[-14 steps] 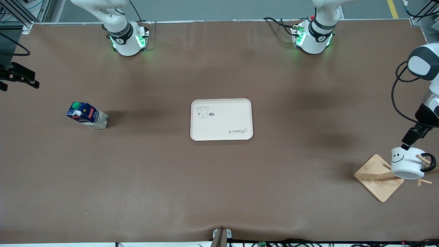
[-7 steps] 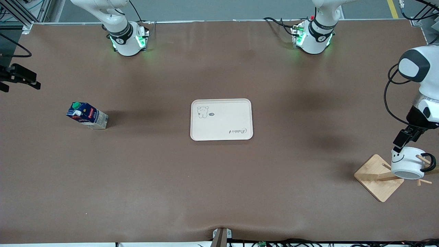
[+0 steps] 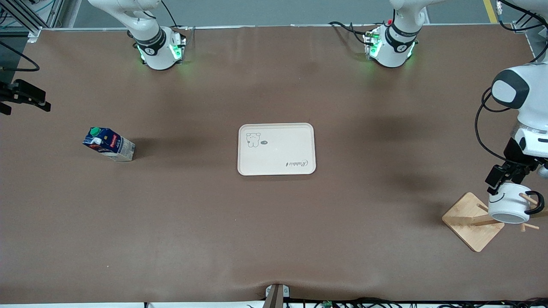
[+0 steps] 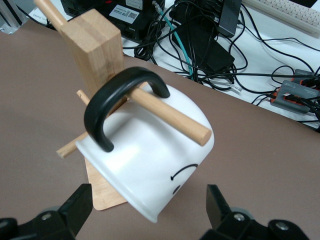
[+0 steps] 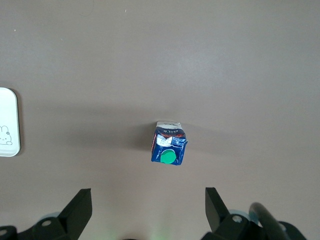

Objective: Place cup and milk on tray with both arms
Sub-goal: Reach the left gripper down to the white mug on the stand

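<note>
The white smiley cup [image 3: 507,204] hangs tilted by its black handle [image 4: 107,110] on a wooden rack peg [image 4: 170,112] at the left arm's end of the table. My left gripper [image 3: 498,182] is open at the cup's rim end, with one finger on each side and not touching it. The milk carton [image 3: 109,144] stands toward the right arm's end. My right gripper [image 5: 148,212] is open and empty high over the table beside the milk [image 5: 169,149]. It shows at the front view's edge [image 3: 23,102]. The cream tray [image 3: 276,160] lies in the middle.
The rack's square wooden base [image 3: 469,222] and post [image 4: 95,45] stand under the cup, close to the table's end. Cables and black boxes [image 4: 200,35] lie off the table edge past the rack. Open brown table surface lies between the tray and both objects.
My left gripper has come down and shifted toward the cup's rim end, so its fingers now flank it. The right gripper, milk, cup and tray have barely moved.
</note>
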Motion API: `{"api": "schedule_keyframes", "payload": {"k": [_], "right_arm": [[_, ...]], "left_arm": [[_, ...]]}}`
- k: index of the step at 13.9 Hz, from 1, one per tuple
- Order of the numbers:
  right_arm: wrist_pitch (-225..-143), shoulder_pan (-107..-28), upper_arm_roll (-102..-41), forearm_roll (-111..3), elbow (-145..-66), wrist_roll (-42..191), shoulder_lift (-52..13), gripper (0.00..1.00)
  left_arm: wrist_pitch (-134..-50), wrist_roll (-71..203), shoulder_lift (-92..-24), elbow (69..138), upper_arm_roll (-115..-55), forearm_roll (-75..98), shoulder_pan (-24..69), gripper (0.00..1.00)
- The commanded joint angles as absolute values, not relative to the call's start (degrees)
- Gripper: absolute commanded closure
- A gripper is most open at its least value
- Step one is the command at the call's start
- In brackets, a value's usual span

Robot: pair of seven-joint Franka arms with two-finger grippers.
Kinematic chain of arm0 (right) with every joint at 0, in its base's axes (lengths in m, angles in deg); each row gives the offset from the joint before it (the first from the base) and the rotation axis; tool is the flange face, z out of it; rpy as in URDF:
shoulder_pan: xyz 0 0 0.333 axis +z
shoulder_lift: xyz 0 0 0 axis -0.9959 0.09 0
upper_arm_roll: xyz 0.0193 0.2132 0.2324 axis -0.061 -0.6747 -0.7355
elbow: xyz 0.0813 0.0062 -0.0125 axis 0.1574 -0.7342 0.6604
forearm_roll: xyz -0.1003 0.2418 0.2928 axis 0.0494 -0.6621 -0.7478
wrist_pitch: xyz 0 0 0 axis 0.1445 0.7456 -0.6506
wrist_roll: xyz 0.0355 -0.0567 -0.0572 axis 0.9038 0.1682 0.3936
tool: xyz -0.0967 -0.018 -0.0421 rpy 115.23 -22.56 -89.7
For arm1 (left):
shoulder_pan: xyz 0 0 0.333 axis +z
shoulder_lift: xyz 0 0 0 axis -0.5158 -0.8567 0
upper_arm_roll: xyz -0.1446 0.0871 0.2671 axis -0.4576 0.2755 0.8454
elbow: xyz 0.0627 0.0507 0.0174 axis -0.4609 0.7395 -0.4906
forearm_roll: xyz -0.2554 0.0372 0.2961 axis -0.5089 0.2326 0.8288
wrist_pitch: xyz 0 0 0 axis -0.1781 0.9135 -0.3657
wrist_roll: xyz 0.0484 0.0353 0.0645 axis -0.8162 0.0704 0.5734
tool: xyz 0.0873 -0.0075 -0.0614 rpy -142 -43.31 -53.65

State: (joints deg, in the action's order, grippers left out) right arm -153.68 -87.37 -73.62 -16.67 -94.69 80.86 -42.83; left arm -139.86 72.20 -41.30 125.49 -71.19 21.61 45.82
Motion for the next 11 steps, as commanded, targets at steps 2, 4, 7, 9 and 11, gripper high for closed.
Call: {"api": "schedule_keyframes", "payload": {"k": [2, 4, 7, 9, 11], "right_arm": [[-153.56, -87.47, -73.52, -17.65, -94.03, 81.31, -42.82, 0.00], [-153.56, -87.47, -73.52, -17.65, -94.03, 81.31, -42.82, 0.00], [-153.56, -87.39, -73.52, -17.65, -94.03, 81.31, -42.82, 0.00], [-153.47, -87.39, -73.52, -17.65, -94.03, 81.31, -42.82, 0.00], [-153.47, -87.12, -73.61, -17.22, -93.95, 81.49, -42.82, 0.00]], "left_arm": [[-140.68, 71.44, -42.57, 123.57, -71.61, 22.02, 45.90, 0.21], [-140.68, 71.44, -42.57, 123.57, -71.61, 22.11, 45.82, 0.30], [-140.33, 71.44, -41.87, 123.83, -72.04, 22.02, 45.82, 0.41], [-140.15, 71.26, -41.61, 123.92, -72.40, 22.11, 46.17, 0.45], [-140.15, 69.95, -41.69, 123.74, -72.40, 22.11, 46.34, 0.50]]}}
